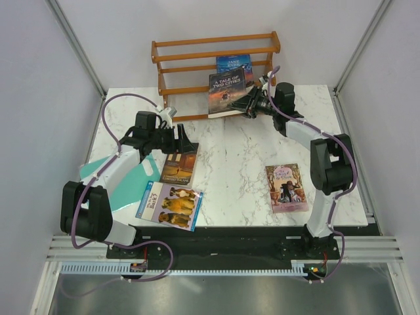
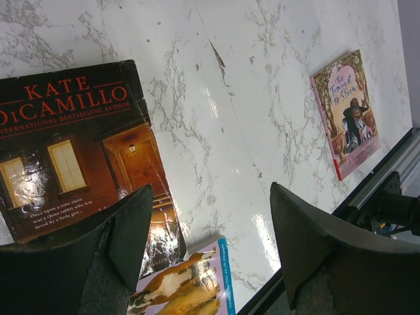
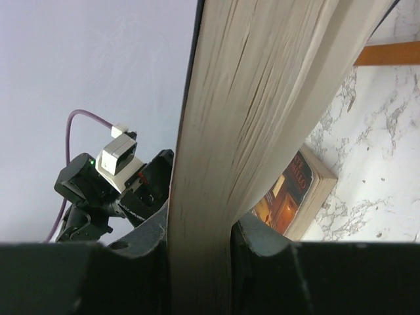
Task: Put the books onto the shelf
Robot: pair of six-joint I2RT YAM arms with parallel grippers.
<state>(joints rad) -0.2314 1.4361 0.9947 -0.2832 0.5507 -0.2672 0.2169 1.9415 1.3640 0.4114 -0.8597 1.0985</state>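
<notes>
Dark book [image 1: 227, 92] within right claw [image 1: 249, 105]

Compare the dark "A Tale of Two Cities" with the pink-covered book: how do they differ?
A Tale of Two Cities is held tilted at the shelf in the jaws of the right arm; the pink book lies flat on the table, untouched. A Tale of Two Cities has a dark cover; the pink book's is light. Both are paperbacks, front covers showing.

Five books [image 1: 227, 92], one wooden shelf [image 1: 210, 39], one teal cutting board [image 1: 134, 190], and two arms [image 1: 298, 128].
</notes>
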